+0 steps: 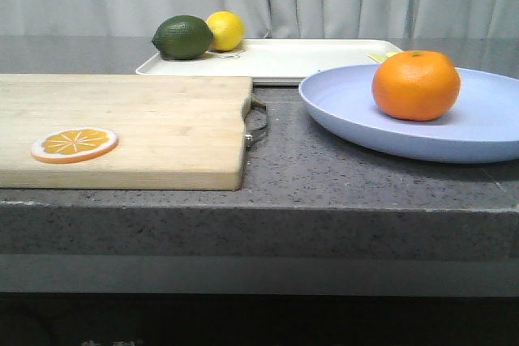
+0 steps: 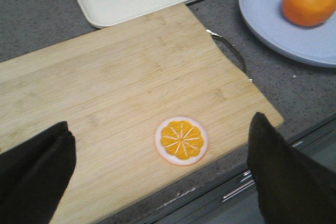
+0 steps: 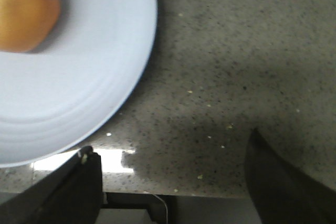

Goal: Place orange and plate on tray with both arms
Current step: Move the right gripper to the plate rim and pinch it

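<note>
Orange point(image 1: 416, 85) on plate point(image 1: 486, 123), right; tray point(image 1: 308, 58) far behind.
Left gripper point(image 2: 157, 174) jaws wide over cutting board point(image 2: 121, 93); right gripper point(image 3: 173, 182) jaws wide beside plate.

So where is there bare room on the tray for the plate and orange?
The tray is mostly bare from the yellow lemon rightward to its far corner. Its left end is crowded by the green lime and lemon. The plate, carrying the orange, overlaps the tray's right front edge in this view.
</note>
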